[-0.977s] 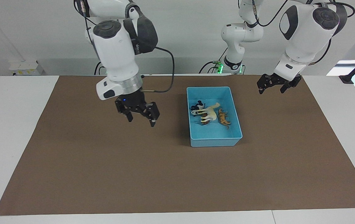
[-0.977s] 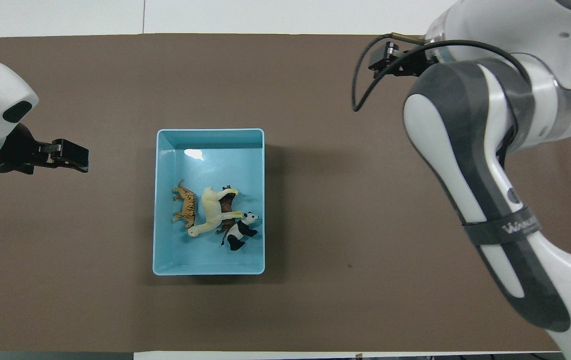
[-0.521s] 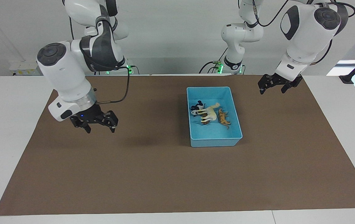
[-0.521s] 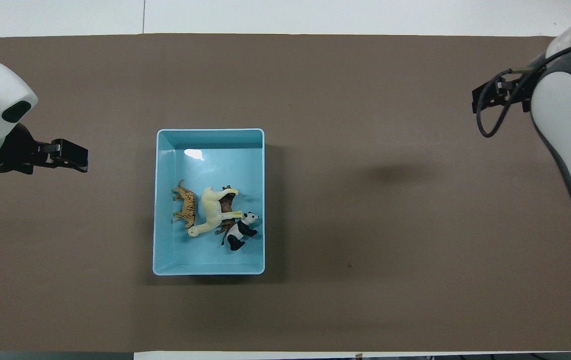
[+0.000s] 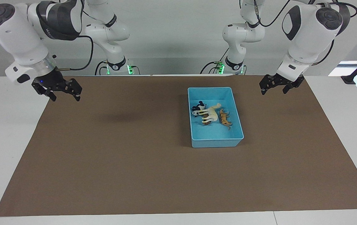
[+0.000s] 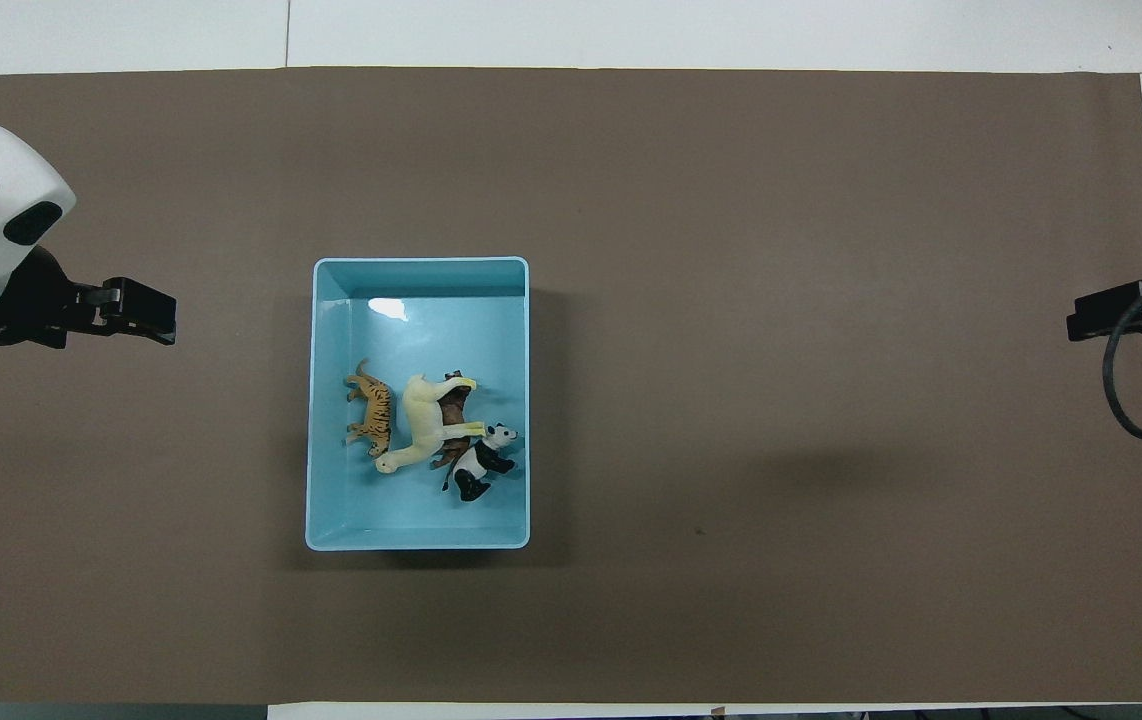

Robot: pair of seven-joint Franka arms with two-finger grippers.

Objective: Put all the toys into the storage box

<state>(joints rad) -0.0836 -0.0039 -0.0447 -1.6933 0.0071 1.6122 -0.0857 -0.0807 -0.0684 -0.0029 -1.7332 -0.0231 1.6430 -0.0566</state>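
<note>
Both arms are up and clear of the work, one at each end of the brown mat (image 5: 134, 162). Right gripper (image 5: 63, 93) hangs over the mat at the right arm's end, fingers spread, nothing between them; left gripper (image 5: 276, 87) hangs over the mat at the left arm's end, fingers likewise parted and empty. Judged as parked poses, leaving the middle of the table free. Storage box (image 6: 420, 539) sits on the mat, closer to the left arm's end than to the right arm's. All four toys lie inside it, bunched mostly in the half nearer the robots. Nearest the robots is the panda (image 6: 477, 468), close to the box wall on the right arm's side. Camel (image 6: 418, 422) lies on its side across the reddish-brown animal (image 6: 454, 402), which is mostly covered. Tiger (image 6: 372, 411) lies beside the camel toward the left arm's end, apparently just apart from it. The piling looks like the result of dropping rather than placing. No figurine is seen on the mat, so the task is judged complete. Farther end of the box holds nothing. Lettering shows on the right arm's dark band; not legible.
</note>
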